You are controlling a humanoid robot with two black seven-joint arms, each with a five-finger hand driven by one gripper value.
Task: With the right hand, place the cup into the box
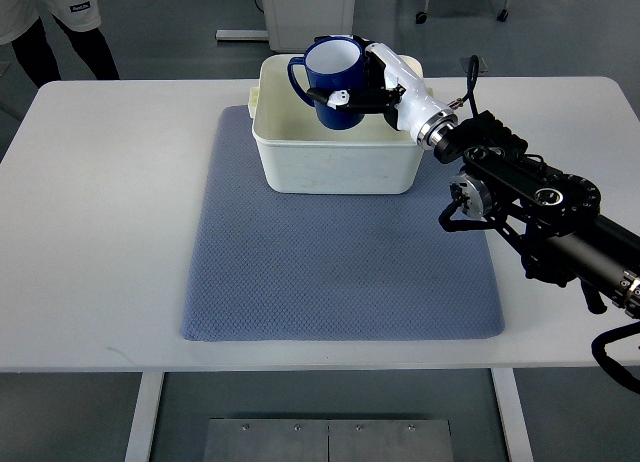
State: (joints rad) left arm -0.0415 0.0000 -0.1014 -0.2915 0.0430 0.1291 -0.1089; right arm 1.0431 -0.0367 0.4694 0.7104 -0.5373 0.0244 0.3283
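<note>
A dark blue cup [330, 80] with a white inside and a handle on its left is held upright over the open top of a cream box [335, 162]. The box stands at the far edge of a blue-grey mat [340, 272]. My right hand [365, 82] comes in from the right on a black arm, and its mainly black fingers are shut on the cup's right side and rim. The cup's base sits at about the level of the box's rim, partly inside it. The left arm does not show.
The mat lies on a white table [100, 232]. A person's legs and white coat [60, 22] stand at the far left corner, beyond the table. My right forearm [540, 202] crosses the table's right side.
</note>
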